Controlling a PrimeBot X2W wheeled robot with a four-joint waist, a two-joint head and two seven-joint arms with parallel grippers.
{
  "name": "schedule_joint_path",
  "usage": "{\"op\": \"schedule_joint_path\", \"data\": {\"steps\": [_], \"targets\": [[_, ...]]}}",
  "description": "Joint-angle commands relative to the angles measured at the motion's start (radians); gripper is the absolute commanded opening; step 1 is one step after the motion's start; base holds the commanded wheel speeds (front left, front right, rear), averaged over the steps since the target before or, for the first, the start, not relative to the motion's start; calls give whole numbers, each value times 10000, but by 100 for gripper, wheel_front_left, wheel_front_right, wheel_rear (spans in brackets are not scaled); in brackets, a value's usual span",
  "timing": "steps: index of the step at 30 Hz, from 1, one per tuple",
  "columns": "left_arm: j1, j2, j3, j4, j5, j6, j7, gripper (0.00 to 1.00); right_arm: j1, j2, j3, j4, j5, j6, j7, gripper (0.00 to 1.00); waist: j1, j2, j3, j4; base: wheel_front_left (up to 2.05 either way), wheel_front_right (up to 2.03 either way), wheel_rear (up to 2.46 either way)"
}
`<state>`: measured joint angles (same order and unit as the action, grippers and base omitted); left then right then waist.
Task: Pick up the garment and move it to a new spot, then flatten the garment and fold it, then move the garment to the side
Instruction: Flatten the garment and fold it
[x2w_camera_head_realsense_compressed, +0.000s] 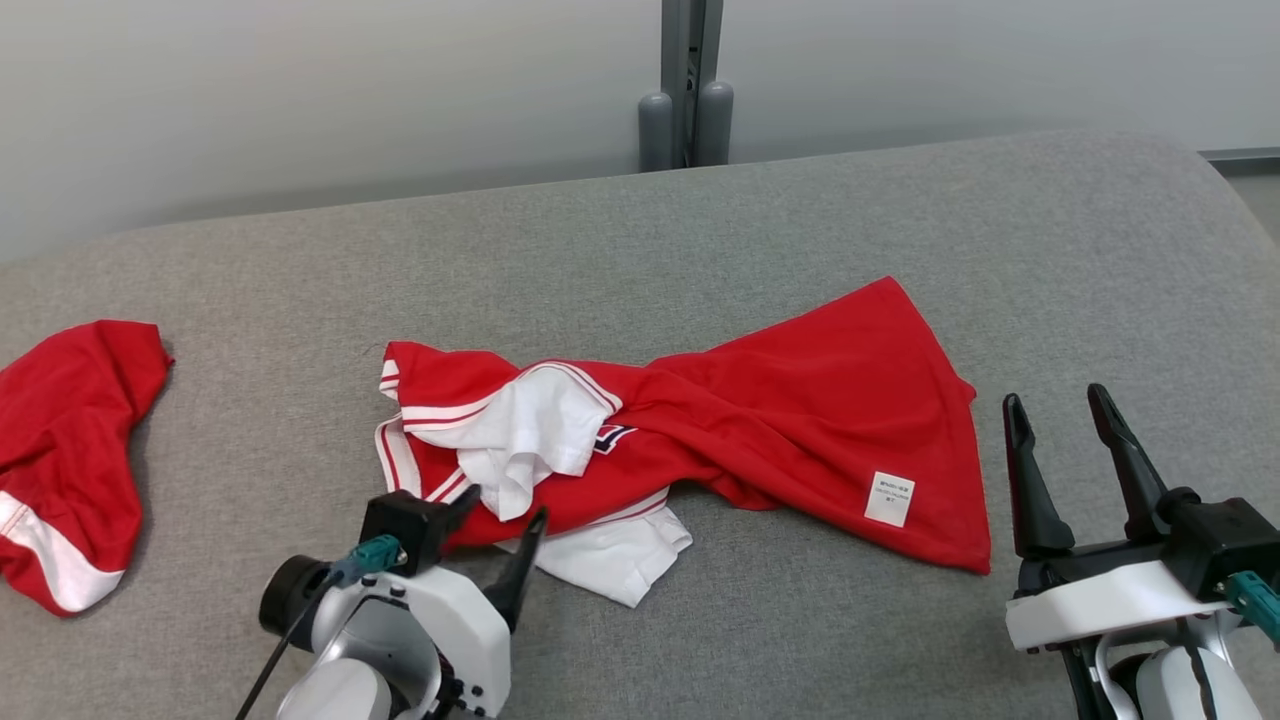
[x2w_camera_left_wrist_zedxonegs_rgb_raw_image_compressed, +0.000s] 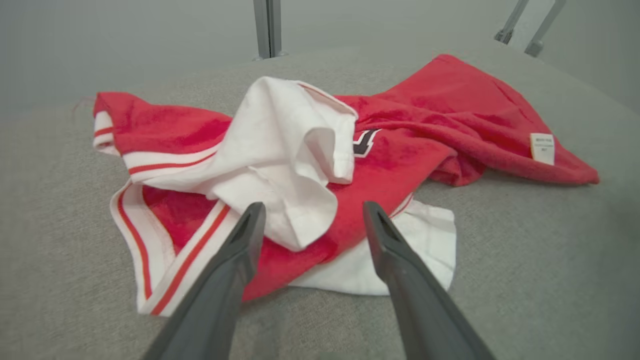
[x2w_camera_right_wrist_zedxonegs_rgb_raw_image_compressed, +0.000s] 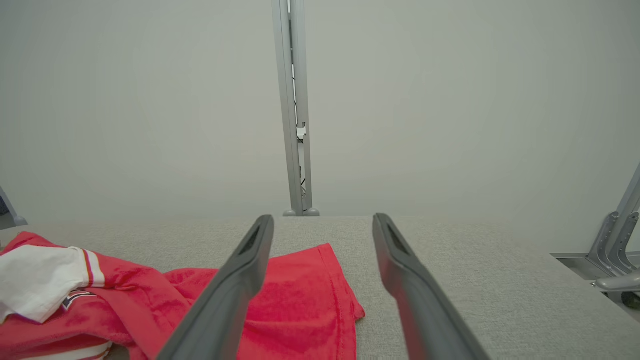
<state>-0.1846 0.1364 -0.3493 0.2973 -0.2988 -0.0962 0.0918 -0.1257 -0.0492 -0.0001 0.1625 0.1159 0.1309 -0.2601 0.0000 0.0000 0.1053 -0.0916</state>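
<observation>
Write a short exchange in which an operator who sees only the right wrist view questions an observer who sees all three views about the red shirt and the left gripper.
Operator: Past the right gripper I see one end of the red shirt. Where is the left gripper?
Observer: The left gripper is open at the shirt's other end, its tips by the white sleeve.
Operator: Is anything else on the grey cushion?
Observer: Yes, a second red garment lies apart from the shirt, far to the left.
</observation>
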Motion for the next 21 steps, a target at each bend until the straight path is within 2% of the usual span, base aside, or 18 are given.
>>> {"op": "schedule_joint_path", "data": {"steps": [1, 4, 5, 6, 7, 8, 9, 16, 21], "targets": [[-291, 62, 59, 189, 91, 135, 124, 100, -127, -35, 7, 16, 57, -1, -68, 100, 0, 0, 45, -64, 0, 0, 0], [-561, 29, 40, 440, 155, 267, 249, 99, -162, -34, 36, 8, 117, -3, -72, 100, 0, 0, 105, -104, 0, 0, 0], [-605, 50, -21, 514, 162, 216, 298, 91, -180, -34, 42, 5, 130, -3, -73, 100, 0, 0, 117, -105, 0, 0, 0], [-654, 62, -53, 553, 159, 187, 321, 74, -192, -33, 50, 14, 153, -3, -73, 100, 0, 0, 128, -98, 0, 0, 0], [-724, 77, -76, 576, 167, 180, 310, 47, -201, -32, 66, 25, 172, -3, -74, 100, 0, 0, 138, -88, 0, 0, 0], [-780, 80, -83, 587, 176, 186, 259, 9, -212, -31, 78, 38, 188, -1, -74, 100, 0, 0, 144, -72, 0, 0, 0], [-814, 70, -93, 595, 176, 212, 212, 0, -227, -33, 93, 40, 214, -1, -74, 100, 0, 0, 147, -45, 0, 0, 0], [-942, 247, -89, 179, 149, 178, -74, 0, -167, -32, 90, 87, 306, -1, -74, 100, 0, 0, -32, 457, 0, 0, 0], [-696, 661, -9, -965, 195, 254, 184, 0, -35, -35, 142, 191, 404, -1, -67, 100, 0, 0, -325, 1015, 0, 0, 0]]}}
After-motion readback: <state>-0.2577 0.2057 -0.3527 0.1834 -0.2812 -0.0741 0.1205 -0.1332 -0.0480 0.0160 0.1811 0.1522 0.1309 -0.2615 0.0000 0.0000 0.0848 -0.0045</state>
